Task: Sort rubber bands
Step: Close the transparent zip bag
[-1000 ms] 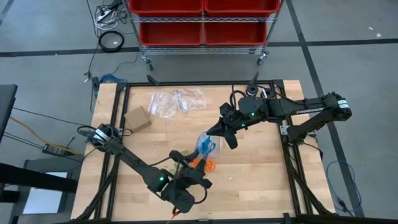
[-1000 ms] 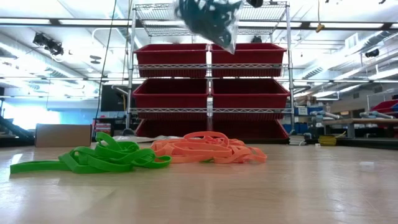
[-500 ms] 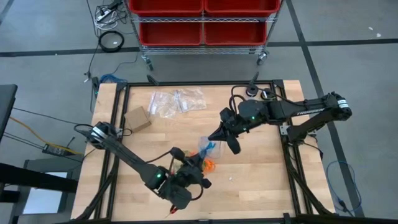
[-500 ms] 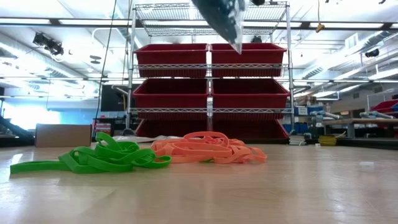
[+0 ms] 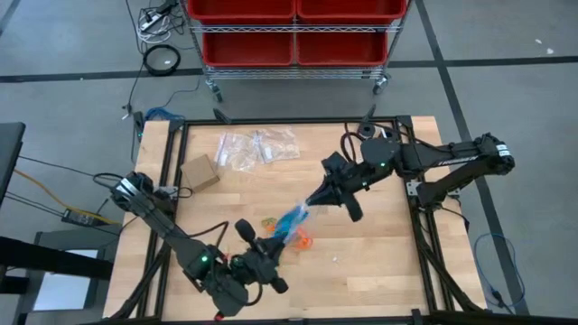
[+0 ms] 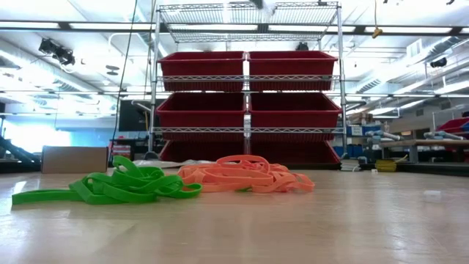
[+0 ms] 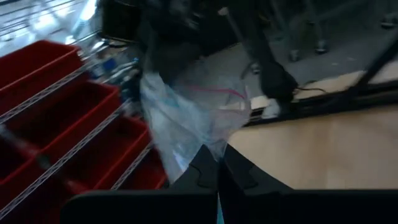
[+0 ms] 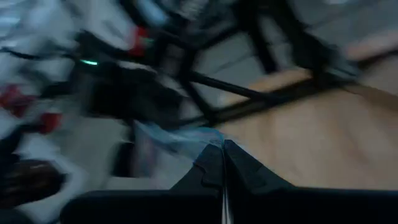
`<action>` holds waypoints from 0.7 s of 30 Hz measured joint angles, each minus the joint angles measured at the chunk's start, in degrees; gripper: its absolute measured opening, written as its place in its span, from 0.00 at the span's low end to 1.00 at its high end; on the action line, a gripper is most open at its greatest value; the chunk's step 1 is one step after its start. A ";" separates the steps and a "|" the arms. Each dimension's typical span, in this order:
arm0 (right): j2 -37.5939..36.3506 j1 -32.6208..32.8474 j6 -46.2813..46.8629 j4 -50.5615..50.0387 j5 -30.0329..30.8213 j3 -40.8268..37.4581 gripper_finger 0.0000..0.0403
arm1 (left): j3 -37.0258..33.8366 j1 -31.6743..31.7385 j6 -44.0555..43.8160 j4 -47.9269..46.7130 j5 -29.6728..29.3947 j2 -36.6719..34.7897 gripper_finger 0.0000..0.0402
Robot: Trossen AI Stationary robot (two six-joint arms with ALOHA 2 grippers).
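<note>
Both tools now pinch opposite ends of the clear plastic bag holding blue rubber bands [image 5: 293, 219] — right tool [image 5: 310, 204] clamped on its upper end, left tool [image 5: 274, 246] on its lower — and the bag has stretched out between them, risen clear of the low view. Green rubber bands [image 6: 110, 187] and orange rubber bands [image 6: 245, 175] lie in separate heaps on the wooden tabletop [image 6: 293, 227] — blue looks bagged, these next.
</note>
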 joint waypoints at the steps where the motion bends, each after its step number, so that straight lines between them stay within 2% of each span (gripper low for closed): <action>1: 0.00 0.06 0.35 0.84 -1.59 -0.01 0.00 | 0.00 0.00 -0.04 -0.61 0.99 0.02 0.00; 7: -1.03 0.42 -0.79 -0.11 -6.88 0.00 0.12 | -0.02 -0.89 -2.94 -4.66 2.19 -0.34 0.00; 14: -1.61 -0.17 1.33 -6.17 -7.32 0.00 0.27 | -0.02 -2.77 -3.05 -4.73 1.30 -1.98 0.00; 17: -1.61 -0.27 -3.55 -9.61 -5.93 0.00 0.30 | -0.02 -3.37 -3.05 -4.97 0.41 -2.32 0.00; 21: -1.57 1.64 -11.58 -11.16 -0.30 0.00 0.30 | -0.02 -3.78 -3.35 -4.80 0.25 -2.98 0.00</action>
